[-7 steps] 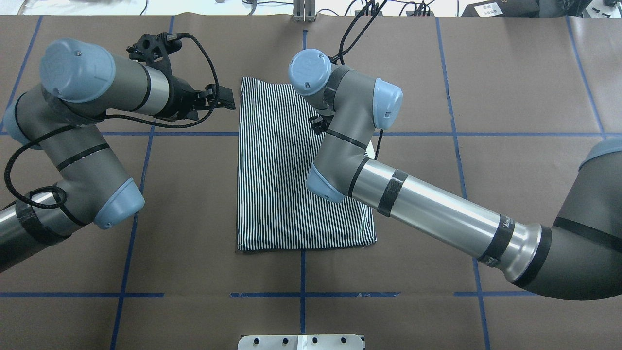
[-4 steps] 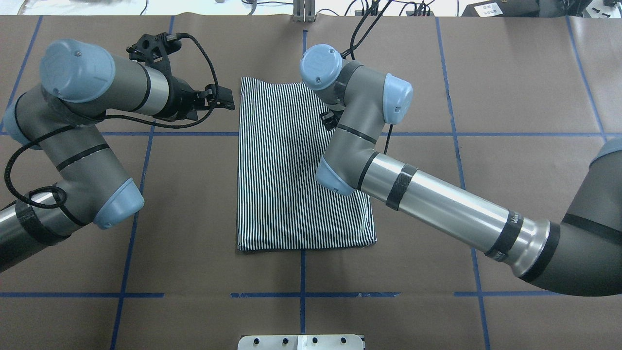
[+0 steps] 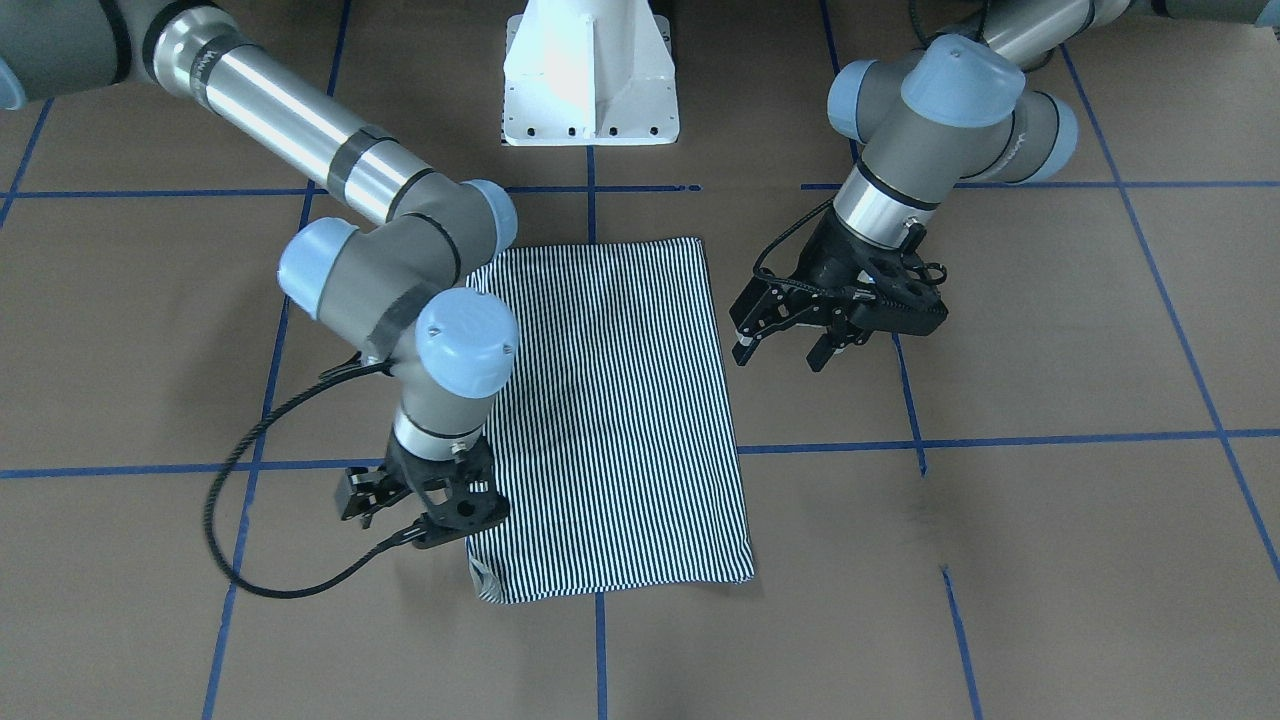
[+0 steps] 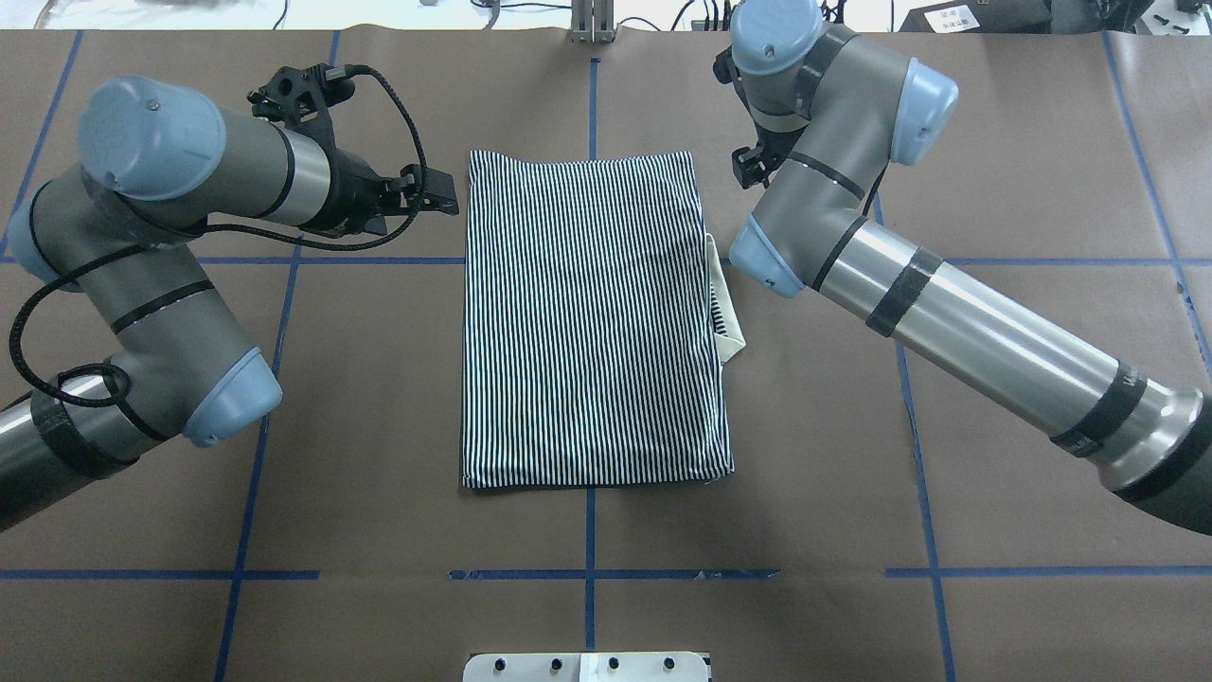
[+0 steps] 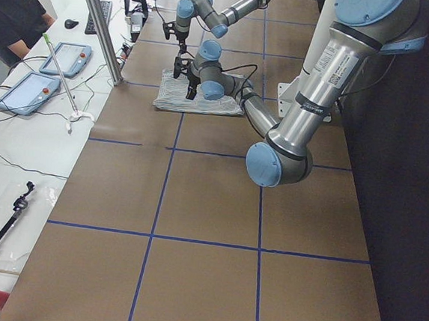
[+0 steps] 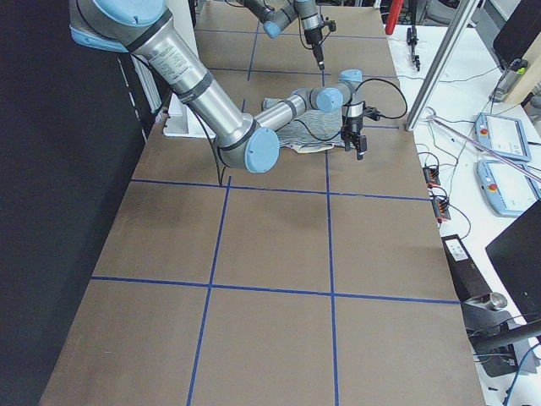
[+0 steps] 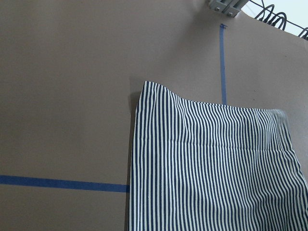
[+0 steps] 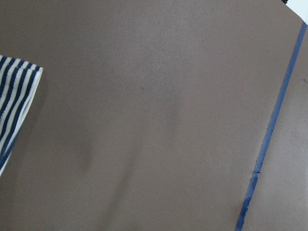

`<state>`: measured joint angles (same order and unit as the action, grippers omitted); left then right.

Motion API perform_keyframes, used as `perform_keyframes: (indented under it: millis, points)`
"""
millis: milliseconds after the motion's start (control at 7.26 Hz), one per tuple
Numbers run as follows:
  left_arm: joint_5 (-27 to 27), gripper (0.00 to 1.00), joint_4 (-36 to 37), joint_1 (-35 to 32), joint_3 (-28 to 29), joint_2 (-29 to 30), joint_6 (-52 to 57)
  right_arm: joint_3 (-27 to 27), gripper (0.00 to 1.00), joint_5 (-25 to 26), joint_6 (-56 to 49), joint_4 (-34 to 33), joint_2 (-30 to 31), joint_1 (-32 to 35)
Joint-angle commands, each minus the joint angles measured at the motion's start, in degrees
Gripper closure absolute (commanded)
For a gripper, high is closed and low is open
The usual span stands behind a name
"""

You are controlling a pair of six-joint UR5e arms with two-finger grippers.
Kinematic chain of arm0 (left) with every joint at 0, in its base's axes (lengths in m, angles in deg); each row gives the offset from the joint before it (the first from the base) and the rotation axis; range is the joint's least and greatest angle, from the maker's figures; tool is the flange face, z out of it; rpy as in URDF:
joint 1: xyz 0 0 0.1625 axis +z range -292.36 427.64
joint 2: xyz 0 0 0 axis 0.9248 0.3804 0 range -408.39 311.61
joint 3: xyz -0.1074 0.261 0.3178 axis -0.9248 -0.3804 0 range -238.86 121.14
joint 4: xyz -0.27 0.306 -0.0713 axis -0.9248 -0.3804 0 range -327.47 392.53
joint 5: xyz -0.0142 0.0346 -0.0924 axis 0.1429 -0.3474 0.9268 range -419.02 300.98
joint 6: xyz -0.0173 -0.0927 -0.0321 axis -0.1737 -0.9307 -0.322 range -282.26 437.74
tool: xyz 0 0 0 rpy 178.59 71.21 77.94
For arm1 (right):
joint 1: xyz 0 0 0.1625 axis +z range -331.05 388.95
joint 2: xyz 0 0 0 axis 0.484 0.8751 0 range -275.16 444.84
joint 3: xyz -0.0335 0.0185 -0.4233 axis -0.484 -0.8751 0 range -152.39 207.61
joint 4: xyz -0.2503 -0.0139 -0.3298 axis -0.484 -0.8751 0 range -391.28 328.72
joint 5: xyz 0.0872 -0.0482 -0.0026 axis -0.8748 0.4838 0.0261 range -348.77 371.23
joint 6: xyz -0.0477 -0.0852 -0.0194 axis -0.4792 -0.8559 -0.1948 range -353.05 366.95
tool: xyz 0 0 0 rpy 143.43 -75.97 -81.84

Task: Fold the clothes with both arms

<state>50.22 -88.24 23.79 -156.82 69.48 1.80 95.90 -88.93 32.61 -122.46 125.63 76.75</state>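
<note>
The striped polo shirt (image 4: 592, 317) lies folded into a flat rectangle in the middle of the table, also seen in the front-facing view (image 3: 610, 420). A piece of cream collar (image 4: 725, 317) sticks out at its right edge. My left gripper (image 3: 782, 350) is open and empty, hovering just left of the shirt's far left corner (image 7: 149, 91). My right gripper (image 3: 390, 522) looks open and empty, just off the shirt's far right corner (image 8: 14, 96). In the overhead view it is mostly hidden under its own wrist.
The table is covered in brown paper (image 4: 994, 142) with blue tape grid lines (image 4: 590, 530). The white pedestal base (image 3: 590, 90) stands at the robot's side. A side bench with tablets (image 5: 29, 92) and a seated person (image 5: 13, 15) lies beyond the far edge.
My right arm has swung off the shirt, to the right and toward the far edge, uncovering the shirt's right side and the collar piece. The left arm has not moved.
</note>
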Motion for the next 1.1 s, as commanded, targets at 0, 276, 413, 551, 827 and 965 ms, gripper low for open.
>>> perform_keyframes:
  millis: [0, 276, 413, 551, 827, 965]
  points:
    - [0.00, 0.00, 0.19, -0.01, -0.04, -0.02, -0.35, 1.06, 0.00, -5.71, 4.62, 0.56, -1.94, 0.80]
    - [-0.79, 0.00, 2.54, 3.91, -0.20, -0.71, -8.56, 12.00, 0.00, -10.31, 14.72, -0.13, 2.60, -1.12]
    - [-3.31, 0.00, 4.04, 8.03, -0.21, -0.63, -17.23, 17.70, 0.00, -11.19, 18.16, -0.14, 6.98, -2.79]
    - [-5.69, 0.00, 6.58, 11.47, -0.39, -0.28, -20.80, 21.42, 0.00, -11.63, 24.55, -0.14, 9.89, -4.37]
    - [-10.78, 0.00, 20.68, 17.97, -6.42, -0.10, -26.95, 25.31, 0.00, -11.55, 28.98, -0.14, 12.55, -6.31]
    - [-12.29, 0.00, 24.93, 20.44, -7.50, 0.07, -31.33, 25.32, 0.00, -11.55, 29.61, -0.14, 12.47, -6.40]
